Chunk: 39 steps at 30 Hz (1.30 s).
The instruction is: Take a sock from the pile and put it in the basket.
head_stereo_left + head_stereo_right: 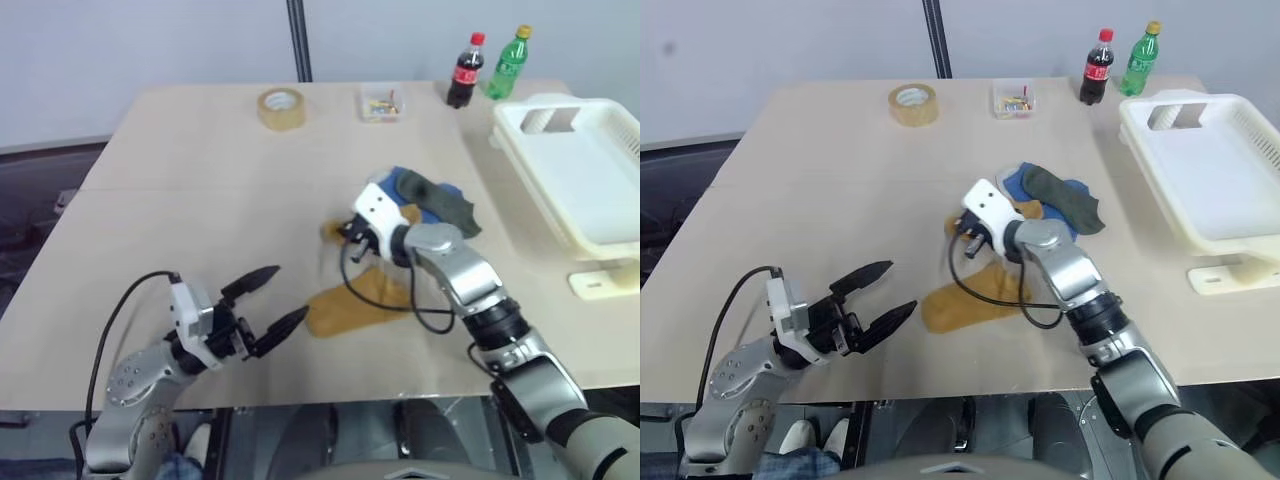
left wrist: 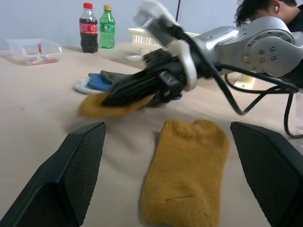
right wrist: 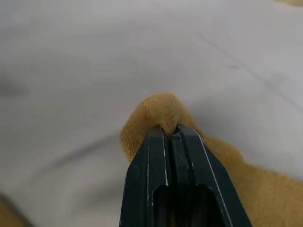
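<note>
At the middle of the surface point(image 1: 200, 180), your right gripper point(image 3: 171, 128) has its jaws clamped on a fold of the sock point(image 3: 158, 111), just beside the pile point(image 1: 435, 195). Your left gripper point(image 1: 270, 300) hangs with jaws wide apart, near a second yellow sock point(image 1: 355, 300) lying flat. The basket point(image 1: 575, 170) sits well apart, at the right edge. The pinch looks shallow, so a quick swing could shake the sock loose. How much fabric is held is hidden behind the wrist.
</note>
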### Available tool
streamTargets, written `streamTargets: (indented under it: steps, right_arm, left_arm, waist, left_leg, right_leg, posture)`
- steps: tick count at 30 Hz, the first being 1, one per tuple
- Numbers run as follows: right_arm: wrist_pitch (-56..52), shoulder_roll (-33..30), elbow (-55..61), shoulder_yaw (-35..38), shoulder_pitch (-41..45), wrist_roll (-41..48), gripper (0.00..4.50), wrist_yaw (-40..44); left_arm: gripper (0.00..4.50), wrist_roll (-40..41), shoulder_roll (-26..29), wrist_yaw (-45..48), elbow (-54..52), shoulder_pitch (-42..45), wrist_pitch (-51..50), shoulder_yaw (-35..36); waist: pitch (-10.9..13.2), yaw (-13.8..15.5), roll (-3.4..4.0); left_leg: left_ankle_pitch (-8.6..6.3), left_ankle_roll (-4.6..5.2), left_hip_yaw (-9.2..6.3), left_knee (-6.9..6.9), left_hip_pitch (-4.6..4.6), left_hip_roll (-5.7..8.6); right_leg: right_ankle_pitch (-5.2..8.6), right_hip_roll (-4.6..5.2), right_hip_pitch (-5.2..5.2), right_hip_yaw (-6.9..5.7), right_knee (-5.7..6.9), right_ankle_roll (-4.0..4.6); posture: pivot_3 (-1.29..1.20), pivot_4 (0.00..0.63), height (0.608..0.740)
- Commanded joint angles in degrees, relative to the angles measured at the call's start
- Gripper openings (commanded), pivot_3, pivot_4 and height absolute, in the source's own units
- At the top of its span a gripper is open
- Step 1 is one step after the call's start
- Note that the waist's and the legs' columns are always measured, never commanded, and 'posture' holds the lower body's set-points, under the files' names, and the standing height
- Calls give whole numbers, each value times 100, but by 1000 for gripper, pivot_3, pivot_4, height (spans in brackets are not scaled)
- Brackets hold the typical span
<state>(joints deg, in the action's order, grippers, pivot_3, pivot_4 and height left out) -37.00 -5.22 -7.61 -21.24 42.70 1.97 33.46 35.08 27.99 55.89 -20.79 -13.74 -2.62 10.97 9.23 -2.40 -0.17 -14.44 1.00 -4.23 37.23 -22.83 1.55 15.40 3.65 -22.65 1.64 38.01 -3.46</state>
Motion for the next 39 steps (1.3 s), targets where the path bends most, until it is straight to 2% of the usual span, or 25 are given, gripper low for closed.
streamTargets:
  steps: [1, 4, 7, 8, 11, 17, 22, 29, 30, 32, 33, 36, 39]
  right_arm:
    - [-176, 580, -72, -214, 352, -40, 363, -205]
    - [-369, 872, 48, -113, 400, 122, 1298, -190]
    - [-563, 966, 274, 186, 385, 311, 2830, -268]
    - [-624, 868, 381, 274, 389, 356, 3211, -232]
    - [-833, 453, 780, 533, 319, 515, 3211, -96]
    - [-1317, -455, 1089, 983, -144, 643, 3211, -141]
    - [-1928, -221, 986, 1306, -531, 994, 3211, -331]
    - [-2487, 175, 881, 1556, -640, 1452, 3211, -456]
    - [-2473, 173, 867, 1529, -633, 1460, 2708, -462]
    - [-2397, 143, 813, 1476, -618, 1439, 2024, -500]
    - [-2356, 118, 791, 1437, -611, 1431, 1428, -502]
    - [-2194, 20, 719, 1340, -611, 1381, 72, -493]
    - [-2074, -20, 659, 1285, -617, 1375, 72, -515]
  left_arm:
    - [4500, 30, 42, 4, -113, -62, 135, 161]
    - [4500, 29, 32, -10, -135, -123, 162, 182]
    - [4500, 40, 27, -49, -126, -143, 158, 199]
    - [4500, 38, 23, -75, -120, -133, 143, 198]
    - [4500, 20, 23, -206, -73, -50, 64, 208]
    - [4500, -513, 157, -827, 367, 424, -285, 112]
    - [4500, -620, 304, -755, 721, 657, -397, 81]
    - [4500, -524, 335, -784, 1522, 995, -543, 338]
    - [4500, -431, 297, -986, 1667, 1147, -837, 388]
    - [4500, -372, 295, -1427, 1869, 1473, -1565, 362]
    - [4500, -366, 317, -1536, 1910, 1584, -1846, 322]
    - [4500, -326, 395, -1786, 2018, 1942, -2722, 175]
    - [4500, -423, 533, -1832, 2047, 2170, -3382, -81]
  waist:
    - [0, -4, 0]
    - [0, 19, 0]
    - [0, 48, 0]
    - [0, 52, 0]
    - [0, 55, 1]
    - [-1, 38, -1]
    - [1, -36, 2]
    - [1, 14, 1]
    - [1, 33, 1]
    - [0, 47, 0]
    - [0, 42, 0]
    - [-1, 18, -1]
    - [-3, 8, 2]
  left_leg:
    - [0, -1, 0, -3, 0, 0]
    - [1, -3, -1, -6, -1, 1]
    - [1, -2, -9, -5, -4, 15]
    - [1, -2, -10, -5, -4, 16]
    - [1, -3, -15, -5, -4, 17]
    - [1, -2, -15, -6, -5, 18]
    - [1, -2, 1, -12, -4, 12]
    - [1, -2, -2, -9, -3, 10]
    - [1, -2, -7, -7, -3, 11]
    - [1, -2, -18, -4, -3, 12]
    - [1, -2, -18, -4, -3, 14]
    - [1, -2, -15, -3, -3, 18]
    - [2, -3, -16, -3, 0, 17]
  right_leg:
    - [0, 0, -3, 0, 0, 0]
    - [0, 1, -9, 0, -2, 0]
    - [0, 18, -8, -6, -4, 0]
    - [0, 20, -7, -7, -3, 0]
    - [0, 21, -7, -12, -2, 0]
    - [0, 16, -5, -14, -2, 0]
    - [0, 5, -11, 6, 4, 0]
    - [0, 5, -10, 2, 2, -1]
    - [0, 6, -10, -3, 2, -1]
    - [0, 7, -7, -13, 3, -1]
    - [0, 7, -7, -13, 4, -1]
    - [0, 7, -6, -9, 5, -2]
    - [0, 6, -6, -10, 9, -2]
  posture:
    - [0, 150, 738]
    - [0, 150, 738]
    - [0, 150, 738]
    - [0, 150, 738]
    - [0, 150, 738]
    - [0, 150, 738]
    - [0, 150, 738]
    - [0, 150, 738]
    - [0, 150, 738]
    - [0, 150, 738]
    - [0, 150, 738]
    - [0, 150, 738]
    - [0, 150, 738]
